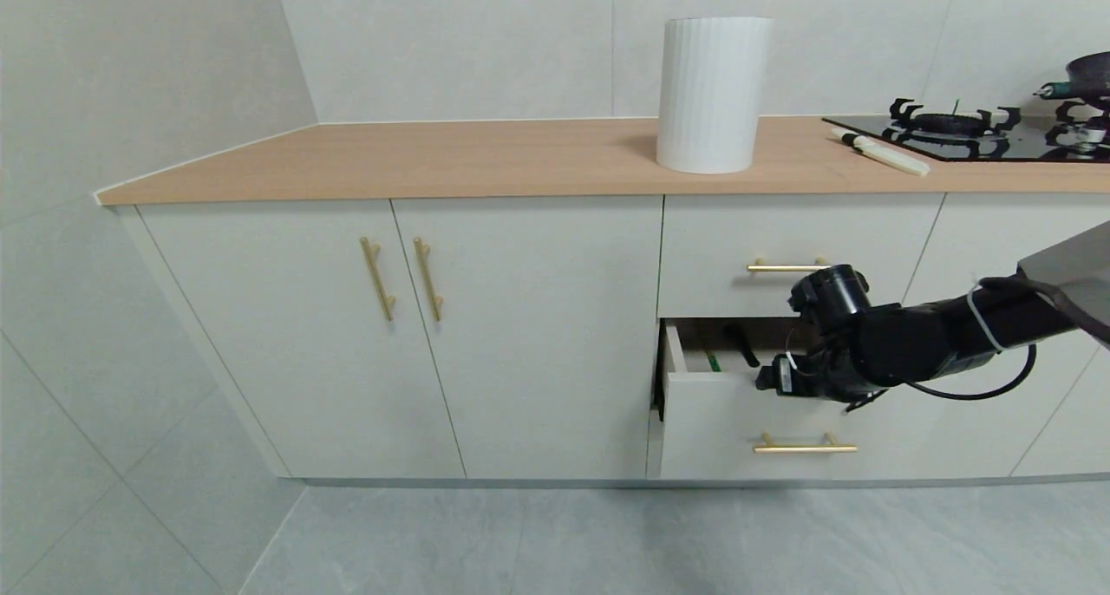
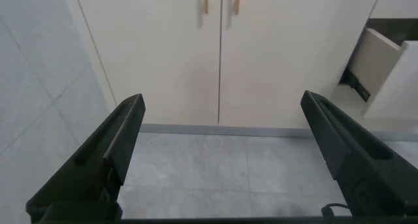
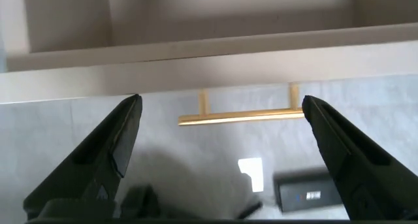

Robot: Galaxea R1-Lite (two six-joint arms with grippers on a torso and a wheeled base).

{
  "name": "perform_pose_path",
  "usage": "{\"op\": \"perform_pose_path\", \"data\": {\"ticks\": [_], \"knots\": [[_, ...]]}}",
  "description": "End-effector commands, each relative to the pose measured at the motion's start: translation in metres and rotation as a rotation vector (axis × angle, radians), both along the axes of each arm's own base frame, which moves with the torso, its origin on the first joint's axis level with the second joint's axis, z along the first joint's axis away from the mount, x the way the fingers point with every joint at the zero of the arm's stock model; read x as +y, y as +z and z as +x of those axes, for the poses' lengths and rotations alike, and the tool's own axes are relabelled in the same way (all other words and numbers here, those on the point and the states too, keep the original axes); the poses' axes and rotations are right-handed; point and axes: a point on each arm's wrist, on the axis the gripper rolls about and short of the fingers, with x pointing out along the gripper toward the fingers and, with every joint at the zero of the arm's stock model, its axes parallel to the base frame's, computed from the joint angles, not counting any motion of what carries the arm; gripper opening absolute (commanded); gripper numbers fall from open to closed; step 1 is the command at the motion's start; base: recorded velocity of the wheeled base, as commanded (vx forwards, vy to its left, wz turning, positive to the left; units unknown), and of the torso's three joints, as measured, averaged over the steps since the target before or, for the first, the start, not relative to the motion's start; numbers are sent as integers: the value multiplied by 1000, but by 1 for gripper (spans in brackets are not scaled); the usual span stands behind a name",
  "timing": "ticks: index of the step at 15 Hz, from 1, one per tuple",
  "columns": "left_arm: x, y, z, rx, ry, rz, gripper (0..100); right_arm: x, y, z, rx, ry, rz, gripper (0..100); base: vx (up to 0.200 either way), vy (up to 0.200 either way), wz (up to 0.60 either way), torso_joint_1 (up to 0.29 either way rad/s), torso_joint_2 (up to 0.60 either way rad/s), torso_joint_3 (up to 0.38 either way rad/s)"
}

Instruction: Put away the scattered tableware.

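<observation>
The pale utensil (image 1: pixel 880 153) lies on the counter (image 1: pixel 486 157) beside the hob (image 1: pixel 971 140), probably light, stiff and slick (grip it mid-handle). The right gripper (image 3: pixel 221 106) hangs spread and empty at the open drawer (image 1: pixel 675 348); the left gripper (image 2: pixel 222 98) gapes empty too

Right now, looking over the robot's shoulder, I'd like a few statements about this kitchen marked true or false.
1. The lower drawer stands pulled open. True.
2. The right gripper is clamped on a spoon. False: its fingers are apart with nothing between them, at the open drawer's front.
3. The white ribbed container stands upright on the countertop. True.
4. The two cabinet doors with gold handles are swung open. False: both are shut.
5. The left gripper is open and holds nothing. True.
</observation>
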Motion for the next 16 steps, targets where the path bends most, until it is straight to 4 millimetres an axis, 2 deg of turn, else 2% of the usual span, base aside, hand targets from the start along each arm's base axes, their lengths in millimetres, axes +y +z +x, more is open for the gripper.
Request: {"op": "perform_pose_path", "data": {"ticks": [1,6,10,12,16], "knots": [[0,0,0,1,1,0,100,-5,-10,16,3,-19,-1,100,0,0,0,0,0,0],[0,0,0,1,1,0,100,-8,-19,45,-40,-44,8,100,0,0,0,0,0,0],[0,0,0,1,1,0,100,-9,-29,58,-58,-58,17,100,0,0,0,0,0,0],[0,0,0,1,1,0,100,-14,-43,67,-109,-88,11,100,0,0,0,0,0,0],[0,0,0,1,1,0,100,-16,-48,74,-158,-102,21,100,0,0,0,0,0,0]]}}
